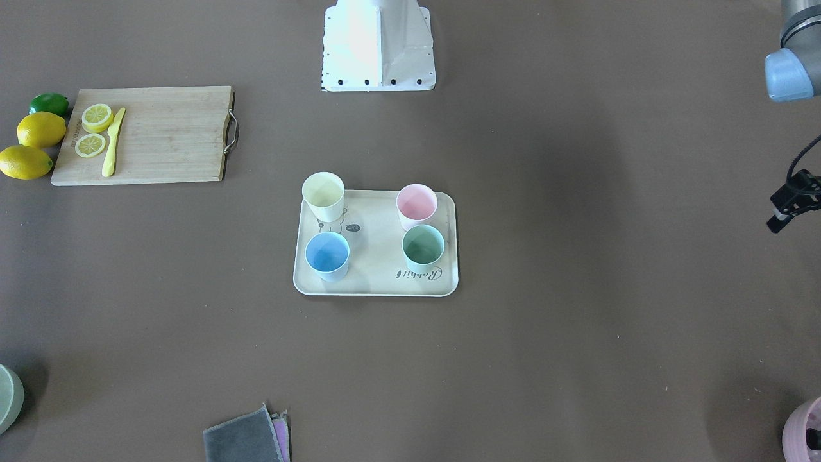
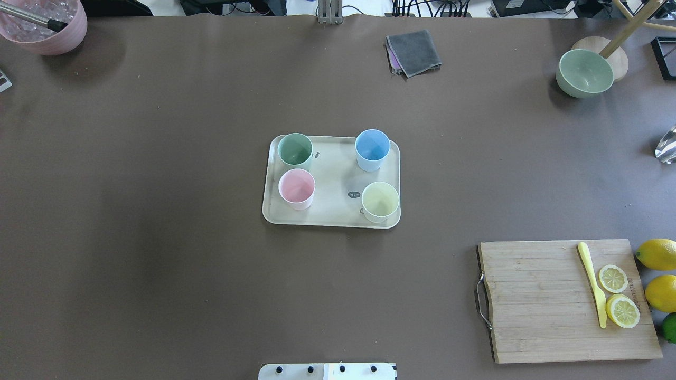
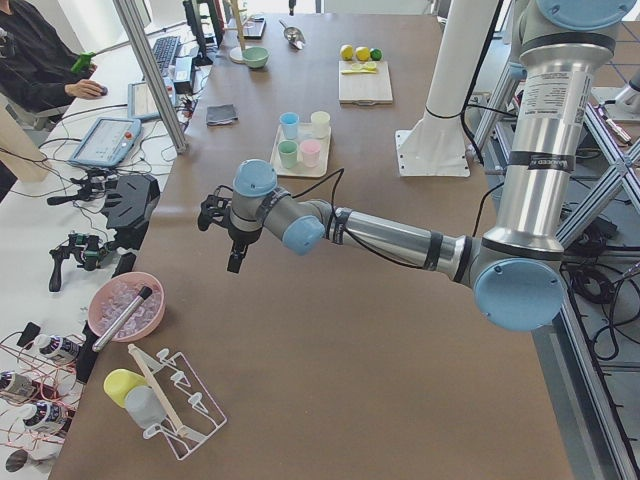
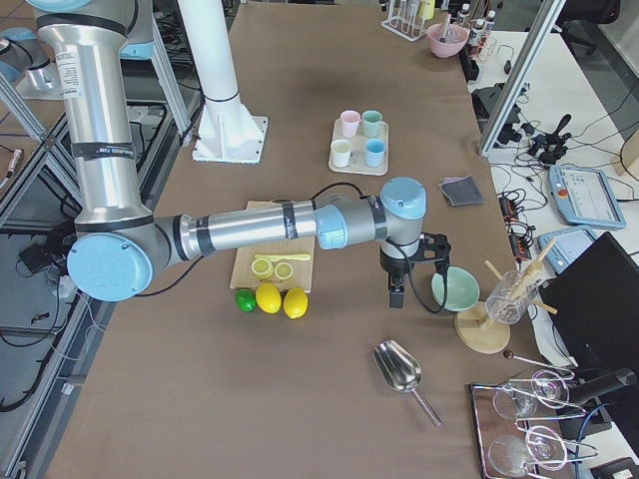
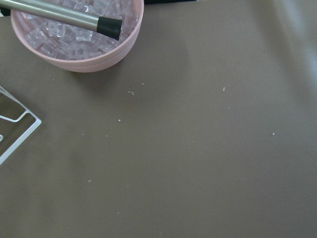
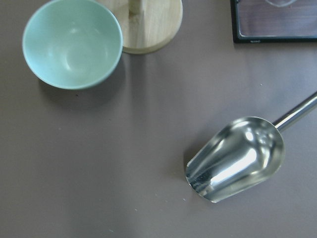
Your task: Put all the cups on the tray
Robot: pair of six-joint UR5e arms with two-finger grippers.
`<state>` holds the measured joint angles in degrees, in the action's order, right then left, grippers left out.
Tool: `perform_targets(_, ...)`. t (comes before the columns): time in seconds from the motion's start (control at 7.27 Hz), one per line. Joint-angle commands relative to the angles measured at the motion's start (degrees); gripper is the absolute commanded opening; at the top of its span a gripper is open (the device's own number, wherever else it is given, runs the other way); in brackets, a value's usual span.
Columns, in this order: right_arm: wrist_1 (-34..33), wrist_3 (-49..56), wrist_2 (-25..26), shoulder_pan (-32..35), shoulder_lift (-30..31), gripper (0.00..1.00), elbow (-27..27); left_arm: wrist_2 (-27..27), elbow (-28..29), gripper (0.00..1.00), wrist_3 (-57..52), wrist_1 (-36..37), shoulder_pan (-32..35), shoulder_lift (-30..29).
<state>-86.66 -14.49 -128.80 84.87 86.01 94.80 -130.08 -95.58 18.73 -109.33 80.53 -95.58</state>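
Note:
The cream tray (image 2: pixel 332 177) lies mid-table, also in the front view (image 1: pixel 378 256). All four cups stand upright on it: mint green (image 2: pixel 294 149), light blue (image 2: pixel 372 149), pink (image 2: pixel 296 188) and pale yellow (image 2: pixel 379 201). In the front view they are yellow (image 1: pixel 323 194), pink (image 1: pixel 416 204), blue (image 1: pixel 327 254) and green (image 1: pixel 423 248). My left gripper (image 3: pixel 233 258) hangs far from the tray near the pink container; only its edge (image 1: pixel 790 208) shows in the front view. My right gripper (image 4: pixel 395 295) hangs beside the green bowl. Both are open.
A pinkish container of ice (image 2: pixel 45 26) with a metal handle sits at the far left corner. A pale green bowl (image 2: pixel 583 72) and a metal scoop (image 6: pixel 237 158) lie far right. A cutting board (image 2: pixel 565 301) carries lemon slices and a knife. A grey cloth (image 2: pixel 414 51) lies at the far edge.

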Motion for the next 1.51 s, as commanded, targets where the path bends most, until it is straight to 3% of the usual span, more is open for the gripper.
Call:
perform_targets(0.0, 0.3, 9.6, -2.2, 4.2, 5.4, 1.0, 0.0, -0.3, 0.3, 0.98, -7.2, 3.0, 4.8, 3.1)
perform_targets(0.41, 0.4, 11.8, -2.0, 5.8, 7.8, 1.0, -0.6, -1.8, 1.9, 0.98, -12.2, 2.9, 11.0, 7.5)
perform_targets(0.55, 0.3, 14.6, -2.1, 6.7, 8.7, 1.0, -0.6, -4.7, 1.9, 0.98, -12.2, 2.9, 11.2, 7.8)
perform_targets(0.83, 0.3, 15.1, -4.5, 8.2, 9.3, 1.0, -0.1, -4.9, 2.1, 0.98, -12.1, 2.8, 11.5, 8.7)
perform_targets(1.38, 0.3, 15.1, -4.5, 8.3, 8.6, 1.0, -0.3, -4.7, 2.2, 0.98, -11.7, 2.9, 11.5, 8.4)
